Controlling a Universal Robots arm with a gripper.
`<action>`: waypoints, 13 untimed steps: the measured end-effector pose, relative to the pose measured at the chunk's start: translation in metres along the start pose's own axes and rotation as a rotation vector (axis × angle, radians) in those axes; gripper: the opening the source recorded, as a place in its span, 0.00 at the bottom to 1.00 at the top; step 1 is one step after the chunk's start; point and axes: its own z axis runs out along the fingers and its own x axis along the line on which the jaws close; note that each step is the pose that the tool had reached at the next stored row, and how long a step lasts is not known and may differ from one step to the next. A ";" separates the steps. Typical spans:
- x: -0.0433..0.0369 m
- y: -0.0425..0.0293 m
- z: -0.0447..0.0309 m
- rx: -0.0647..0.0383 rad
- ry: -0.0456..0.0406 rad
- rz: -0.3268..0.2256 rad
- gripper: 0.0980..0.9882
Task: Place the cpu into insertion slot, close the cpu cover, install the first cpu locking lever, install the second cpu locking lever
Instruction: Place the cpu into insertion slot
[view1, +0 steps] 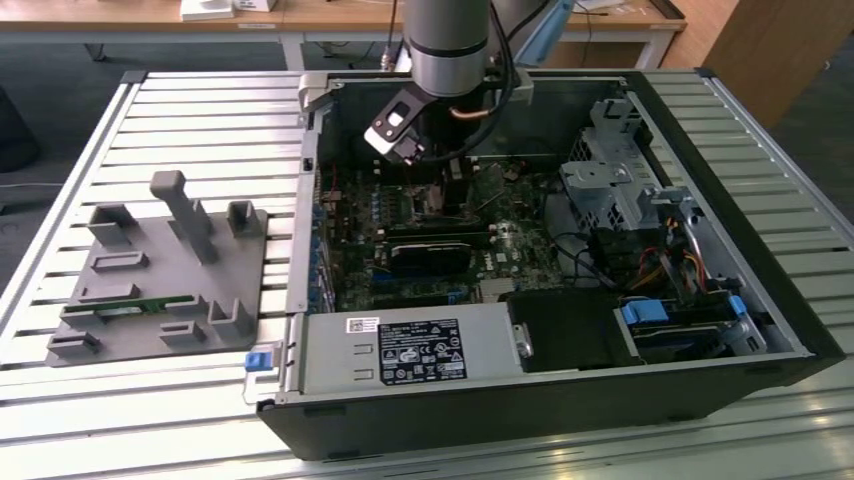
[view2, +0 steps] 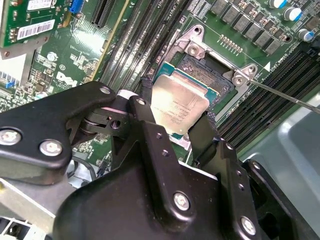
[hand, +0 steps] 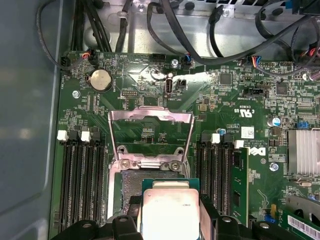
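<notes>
My gripper (view2: 177, 120) is shut on the cpu (view2: 179, 106), a flat square chip with a dull silvery top, its black fingers (view2: 142, 107) pressing two opposite edges. The cpu (hand: 170, 210) hangs partly over the insertion slot (hand: 129, 184), a black socket with a silver rim; whether they touch I cannot tell. The cpu cover (hand: 150, 120), a silver frame plate, is swung open beyond the slot. A thin wire lever (view2: 285, 95) sticks out past the insertion slot (view2: 212, 75). In the exterior view my gripper (view1: 443, 190) reaches down into the open computer case.
Memory slots (hand: 80, 175) flank the socket, with a green memory stick (hand: 240, 185) on one side. A black card (view1: 434, 250), the power supply (view1: 400, 350) and a drive cage (view1: 614, 180) crowd the case. Cables (hand: 200, 30) hang nearby. A grey fixture (view1: 160, 270) lies outside.
</notes>
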 end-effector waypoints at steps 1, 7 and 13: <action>0.0000 -0.0001 0.0004 0.000 -0.0001 0.000 0.50; 0.0002 -0.0003 0.0028 0.000 -0.0001 0.000 0.50; 0.0006 -0.0005 0.0048 0.000 -0.0001 0.000 0.50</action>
